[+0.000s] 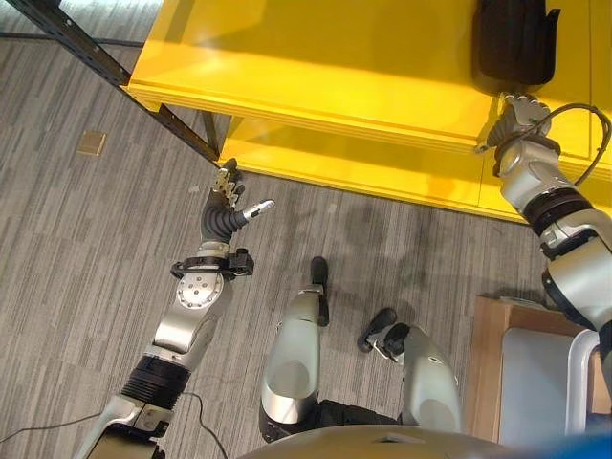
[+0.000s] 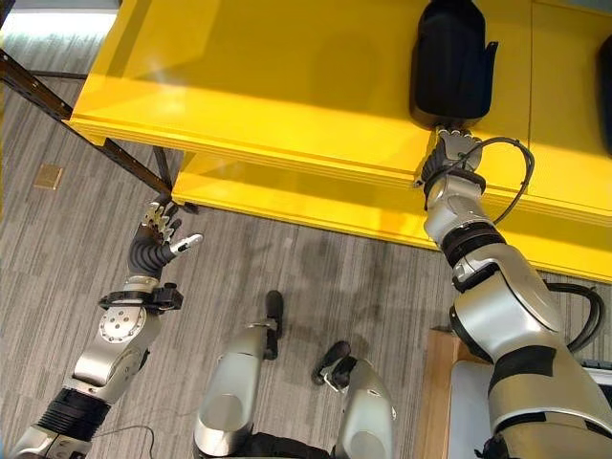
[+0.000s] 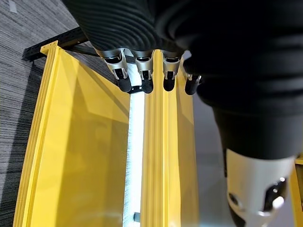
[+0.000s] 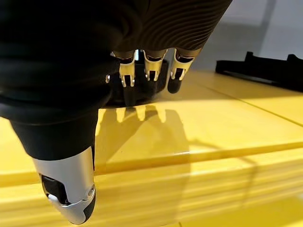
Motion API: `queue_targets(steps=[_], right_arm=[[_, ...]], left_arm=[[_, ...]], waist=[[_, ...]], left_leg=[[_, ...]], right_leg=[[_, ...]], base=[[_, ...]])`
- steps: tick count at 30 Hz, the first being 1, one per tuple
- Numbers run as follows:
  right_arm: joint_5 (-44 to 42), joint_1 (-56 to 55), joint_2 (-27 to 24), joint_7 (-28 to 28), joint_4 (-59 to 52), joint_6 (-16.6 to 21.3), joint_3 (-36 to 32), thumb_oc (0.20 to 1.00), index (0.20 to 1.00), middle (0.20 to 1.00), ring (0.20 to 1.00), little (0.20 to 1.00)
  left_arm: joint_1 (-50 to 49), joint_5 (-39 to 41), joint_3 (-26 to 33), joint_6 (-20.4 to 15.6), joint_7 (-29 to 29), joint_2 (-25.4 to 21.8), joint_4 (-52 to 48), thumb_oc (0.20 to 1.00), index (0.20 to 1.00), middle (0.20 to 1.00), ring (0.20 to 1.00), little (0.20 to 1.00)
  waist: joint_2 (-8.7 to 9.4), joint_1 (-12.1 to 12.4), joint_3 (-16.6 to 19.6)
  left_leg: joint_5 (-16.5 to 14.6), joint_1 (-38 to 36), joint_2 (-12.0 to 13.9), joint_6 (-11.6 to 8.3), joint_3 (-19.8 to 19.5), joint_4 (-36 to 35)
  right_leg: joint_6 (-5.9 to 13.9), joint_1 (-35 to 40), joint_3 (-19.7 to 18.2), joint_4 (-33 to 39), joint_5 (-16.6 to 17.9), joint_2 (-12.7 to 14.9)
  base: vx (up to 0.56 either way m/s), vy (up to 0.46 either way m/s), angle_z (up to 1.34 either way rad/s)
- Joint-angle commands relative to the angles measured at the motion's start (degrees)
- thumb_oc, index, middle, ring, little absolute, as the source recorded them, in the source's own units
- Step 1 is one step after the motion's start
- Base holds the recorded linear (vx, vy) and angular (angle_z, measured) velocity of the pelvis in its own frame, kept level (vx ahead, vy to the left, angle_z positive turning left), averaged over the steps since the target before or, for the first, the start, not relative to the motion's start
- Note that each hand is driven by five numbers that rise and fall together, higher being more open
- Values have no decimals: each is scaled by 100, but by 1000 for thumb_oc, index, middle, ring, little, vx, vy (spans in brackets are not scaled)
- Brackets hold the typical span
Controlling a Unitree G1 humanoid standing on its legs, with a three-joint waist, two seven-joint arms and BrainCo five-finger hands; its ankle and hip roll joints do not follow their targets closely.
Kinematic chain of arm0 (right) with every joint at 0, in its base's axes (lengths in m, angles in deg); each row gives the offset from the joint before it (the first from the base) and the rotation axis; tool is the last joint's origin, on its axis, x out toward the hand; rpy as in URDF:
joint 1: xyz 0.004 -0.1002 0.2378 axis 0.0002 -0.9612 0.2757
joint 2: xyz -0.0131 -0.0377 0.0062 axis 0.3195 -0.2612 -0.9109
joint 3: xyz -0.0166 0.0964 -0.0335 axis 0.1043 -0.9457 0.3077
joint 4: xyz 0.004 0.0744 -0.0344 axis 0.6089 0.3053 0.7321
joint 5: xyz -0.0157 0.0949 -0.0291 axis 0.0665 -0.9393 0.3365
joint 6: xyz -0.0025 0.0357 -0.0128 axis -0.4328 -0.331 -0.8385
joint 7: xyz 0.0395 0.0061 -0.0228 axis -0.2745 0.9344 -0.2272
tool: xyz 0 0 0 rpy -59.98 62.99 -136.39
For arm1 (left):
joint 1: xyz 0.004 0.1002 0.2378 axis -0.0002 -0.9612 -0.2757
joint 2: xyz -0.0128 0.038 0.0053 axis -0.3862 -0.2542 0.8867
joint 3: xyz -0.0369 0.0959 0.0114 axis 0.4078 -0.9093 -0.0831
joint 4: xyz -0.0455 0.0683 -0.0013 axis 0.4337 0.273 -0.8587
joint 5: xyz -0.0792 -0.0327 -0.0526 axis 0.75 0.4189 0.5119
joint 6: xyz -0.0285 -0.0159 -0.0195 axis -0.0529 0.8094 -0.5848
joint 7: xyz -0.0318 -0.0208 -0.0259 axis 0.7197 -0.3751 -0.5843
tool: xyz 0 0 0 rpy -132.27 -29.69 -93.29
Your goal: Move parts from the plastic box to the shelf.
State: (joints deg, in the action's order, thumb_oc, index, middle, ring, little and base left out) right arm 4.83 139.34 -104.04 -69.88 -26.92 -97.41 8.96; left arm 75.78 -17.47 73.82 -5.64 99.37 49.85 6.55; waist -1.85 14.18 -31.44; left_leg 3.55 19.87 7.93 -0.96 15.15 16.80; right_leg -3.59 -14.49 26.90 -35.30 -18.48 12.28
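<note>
Up on the yellow shelf (image 2: 287, 76), a black part (image 2: 451, 62) lies at one o'clock, no legible writing on it. Right hand (image 2: 452, 153) reaches over the shelf edge, straight fingers (image 4: 151, 71) spread beside it, touching unclear. Left hand (image 1: 228, 206) hovers at nine o'clock over grey floor (image 1: 67, 249), fingers relaxed, empty.

One yellow shelf (image 2: 287, 86), two black parts (image 2: 451, 62) (image 4: 265, 68), two robot hands (image 2: 163, 229) (image 2: 449, 153).
</note>
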Motion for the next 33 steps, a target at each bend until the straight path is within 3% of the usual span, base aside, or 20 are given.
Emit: queue_targets(steps=[1,6,10,14,15,17,20,22,23,24,26,29,33], right_arm=[[-504,852,-188,120,191,15,165,1000,1000,1000,1000,1000],[-1382,249,-153,194,-150,167,-195,1000,1000,1000,1000,1000],[-1561,-458,-186,197,-875,400,-653,1000,1000,1000,1000,1000],[-1364,-1219,-254,-254,-1885,482,-957,1000,1000,1000,1000,1000],[-1172,-1826,-328,-585,-2735,446,-1057,1000,1000,1000,1000,1000],[-1049,-2416,-326,-621,-3664,283,-1101,1000,1000,1000,1000,1000],[-846,-3393,-351,-714,-5160,331,-1304,1000,1000,1000,1000,1000],[-752,-4048,-366,-819,-6239,600,-1496,1000,1000,1000,1000,1000],[-645,-4574,-380,-753,-6881,1033,-1714,1000,1000,1000,1000,1000],[-645,-4683,-383,-767,-6988,1067,-1763,1000,1000,1000,1000,1000],[-757,-5119,-373,-728,-7380,1730,-1983,1000,1000,1000,1000,1000],[-770,-5643,-374,-752,-7688,2244,-2252,1000,1000,1000,1000,1000],[-1111,-6190,-400,-870,-7812,2614,-2526,1000,1000,1000,1000,1000]], left_arm=[[69,40,-134,-331,15,-167,-224,1000,1000,1000,1000,1000],[-65,-34,-74,-354,53,-66,-253,1000,1000,1000,1000,1000],[-205,24,65,-369,137,-5,-308,1000,1000,1000,1000,1000],[-348,20,197,-378,232,67,-364,1000,1000,1000,1000,1000],[-459,-39,275,-423,347,115,-399,1000,1000,1000,1000,1000],[-523,-104,350,-369,490,148,-469,1000,1000,1000,1000,1000],[-677,-215,474,-385,751,184,-545,1000,1000,1000,1000,1000],[-730,-310,575,-410,906,228,-520,1000,1000,1000,1000,1000],[-811,-421,629,-421,1007,275,-531,1000,1000,1000,1000,1000],[-833,-437,646,-418,1012,289,-531,1000,1000,1000,1000,1000],[-961,-531,687,-354,1056,328,-589,1000,1000,1000,1000,1000],[-1191,-537,773,-256,1061,377,-700,1000,1000,1000,1000,1000],[-1669,-560,931,-192,1036,527,-785,1000,1000,1000,1000,1000]], waist=[[-37,205,164],[-17,95,164],[7,-105,174],[53,-304,247],[109,-440,284],[167,-571,324],[286,-815,427],[336,-992,539],[388,-1113,670],[397,-1135,699],[437,-1234,857],[465,-1305,1033],[465,-1373,1310]], left_leg=[[-414,-466,248,-447,121,-220],[-416,-645,262,-447,145,-297],[-409,-892,308,-472,216,-396],[-409,-1045,354,-487,301,-483],[-421,-1115,392,-493,355,-499],[-428,-1186,413,-488,398,-535],[-456,-1349,442,-472,495,-608],[-377,-1430,482,-411,644,-720],[-386,-1545,479,-416,699,-806],[-389,-1571,479,-414,708,-820],[-388,-1666,504,-421,721,-861],[-332,-1712,569,-464,707,-894],[-89,-1796,730,-566,658,-1108]], right_leg=[[547,-31,108,-317,131,162],[554,121,51,-145,167,119],[578,310,-53,112,235,65],[591,420,-159,331,287,4],[600,481,-222,425,309,-30],[606,521,-296,507,322,-83],[621,645,-426,706,354,-194],[593,713,-473,960,506,-333],[627,848,-549,1191,555,-428],[631,886,-565,1251,568,-448],[642,1052,-645,1519,643,-538],[638,1208,-704,1793,733,-571],[625,1440,-844,2193,866,-556]], base=[[0,0,0],[0,0,0],[-9,14,-2],[-13,27,-13],[-4,10,-16],[2,0,-14],[-3,-23,-20],[-141,-85,-28],[-163,-102,-31],[-105,-106,-40],[-87,-99,-29],[-80,-99,-11],[-36,-48,-10]])
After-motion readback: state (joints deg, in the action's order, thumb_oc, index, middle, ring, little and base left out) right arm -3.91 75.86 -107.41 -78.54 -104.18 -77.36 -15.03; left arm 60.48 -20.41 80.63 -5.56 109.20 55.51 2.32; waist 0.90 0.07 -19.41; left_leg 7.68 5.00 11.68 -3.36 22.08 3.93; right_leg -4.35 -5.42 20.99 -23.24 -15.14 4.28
